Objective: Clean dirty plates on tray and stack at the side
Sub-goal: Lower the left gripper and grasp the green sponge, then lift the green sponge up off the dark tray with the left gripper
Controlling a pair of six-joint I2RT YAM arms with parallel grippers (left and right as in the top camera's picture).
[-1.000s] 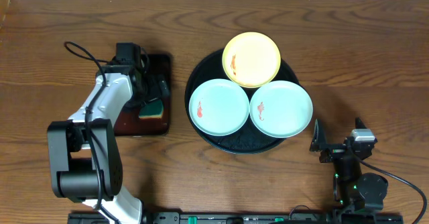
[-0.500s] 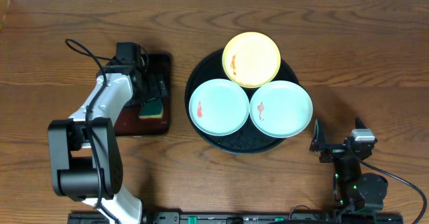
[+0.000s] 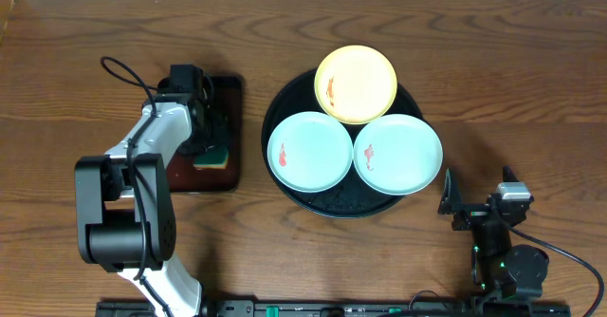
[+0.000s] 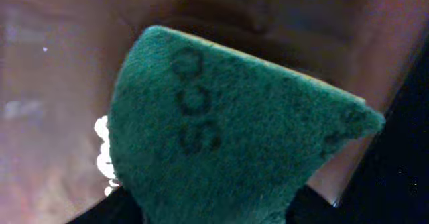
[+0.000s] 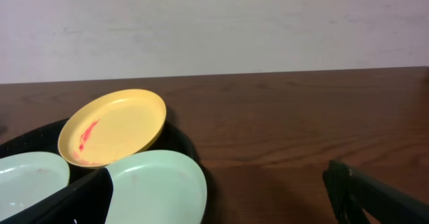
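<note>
Task progress: no plate is cleaned or stacked yet. All three plates are lying on the black tray [image 3: 332, 205], which is sitting at the middle of the worktop. Wiping, lifting and stacking are all remaining, in my judgement.

My left gripper [image 3: 212, 129] is hanging over the small reddish-brown tray [image 3: 229, 91] toward the worktop's left edge, right at the sponge [image 3: 217, 156]. The green scouring face is filling my left wrist view, and my jaws are still apart but closing, not yet clamped on it.

My right gripper [image 3: 453, 205] is waiting near the worktop's near edge on the right, beside the black tray, with its jaws standing wide apart and nothing between them.

Plate condition:
- Yellow plate [image 3: 356, 83]: resting on the tray's far rim and showing a red-orange smear on its left part.
- Left mint plate [image 3: 310, 151]: showing a small smear left of centre.
- Right mint plate [image 3: 398, 154]: showing a small smear near its left side and overhanging the tray's right rim.
</note>
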